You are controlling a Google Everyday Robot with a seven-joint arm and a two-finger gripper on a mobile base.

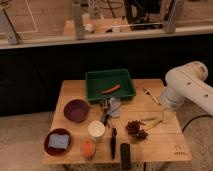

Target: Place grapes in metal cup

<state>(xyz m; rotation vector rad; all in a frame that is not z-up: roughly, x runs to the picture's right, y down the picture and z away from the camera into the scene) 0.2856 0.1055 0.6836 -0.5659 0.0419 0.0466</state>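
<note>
1. The grapes point(136, 130) lie loose on the tabletop point(165, 142), right of centre. They are not in any container, so the transfer is not yet done.
2. The claw point(153, 123) hangs well above the table, up and to the right of the grapes, and is not yet down in position for a pick. It is open.
3. The metal cup point(115, 107) is near the front edge of the green tray point(129, 95), apart from the grapes.
4. The white-topped cup point(96, 129) and the orange fruit point(88, 148) are nearby and could be confused with the task items.
5. A small mark at the tabletop corner is unreadable, and no labels are legible.

Dim warm light on jaws over the table point(165, 142), right side.
</note>
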